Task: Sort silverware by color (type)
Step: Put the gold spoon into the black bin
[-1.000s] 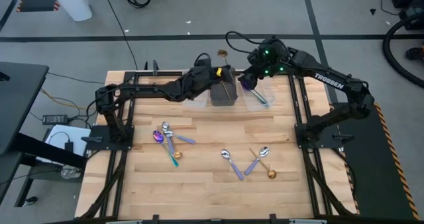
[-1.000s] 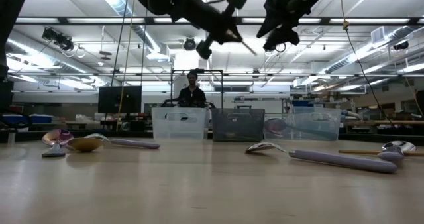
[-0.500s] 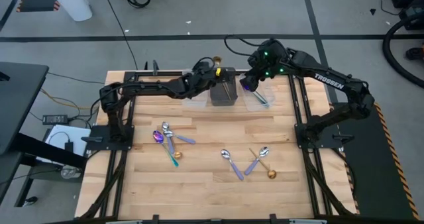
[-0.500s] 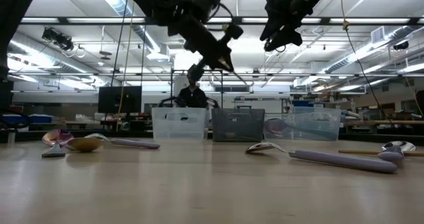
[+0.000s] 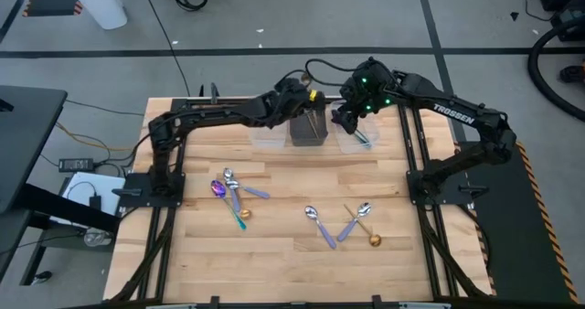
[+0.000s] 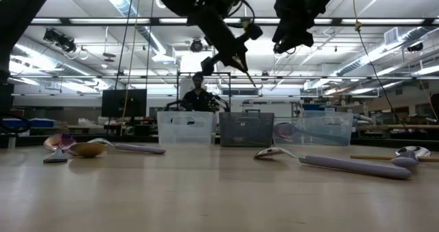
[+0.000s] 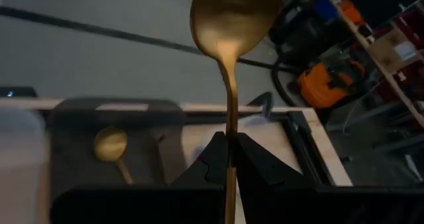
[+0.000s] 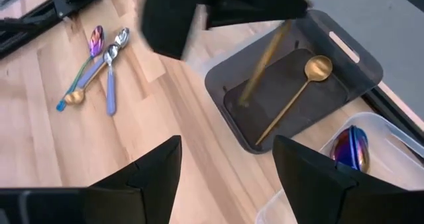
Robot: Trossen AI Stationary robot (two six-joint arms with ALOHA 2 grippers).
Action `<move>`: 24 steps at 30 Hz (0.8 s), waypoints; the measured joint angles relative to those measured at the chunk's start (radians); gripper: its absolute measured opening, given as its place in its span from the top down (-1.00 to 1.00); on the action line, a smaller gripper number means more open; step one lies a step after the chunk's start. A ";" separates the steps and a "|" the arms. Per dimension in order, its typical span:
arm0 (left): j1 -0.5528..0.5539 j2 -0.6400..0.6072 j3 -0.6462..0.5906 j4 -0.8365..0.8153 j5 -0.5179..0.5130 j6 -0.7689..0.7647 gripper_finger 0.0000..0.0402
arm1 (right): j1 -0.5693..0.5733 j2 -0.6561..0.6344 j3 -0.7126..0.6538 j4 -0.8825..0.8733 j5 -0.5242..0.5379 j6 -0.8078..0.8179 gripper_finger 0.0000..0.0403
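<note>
One gold spoon (image 7: 230, 65), light, stiff, slick, pinched mid-handle by left gripper (image 7: 228, 151) over dark bin (image 5: 309, 132); right gripper (image 8: 228, 177) spread wide, empty.

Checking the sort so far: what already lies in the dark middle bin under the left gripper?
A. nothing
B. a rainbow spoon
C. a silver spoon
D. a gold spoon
D: the right wrist view shows one gold spoon lying in the dark bin, while the left gripper holds a second gold spoon above it.
</note>
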 joint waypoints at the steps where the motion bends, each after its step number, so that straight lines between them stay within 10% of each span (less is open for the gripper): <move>1: 0.008 0.013 0.027 -0.044 0.005 0.013 0.90 | -0.003 -0.002 0.000 -0.005 0.001 -0.008 -0.22; 24: 0.088 0.236 0.190 -0.295 0.110 0.022 0.87 | -0.041 -0.113 0.000 -0.041 0.057 -0.030 -0.22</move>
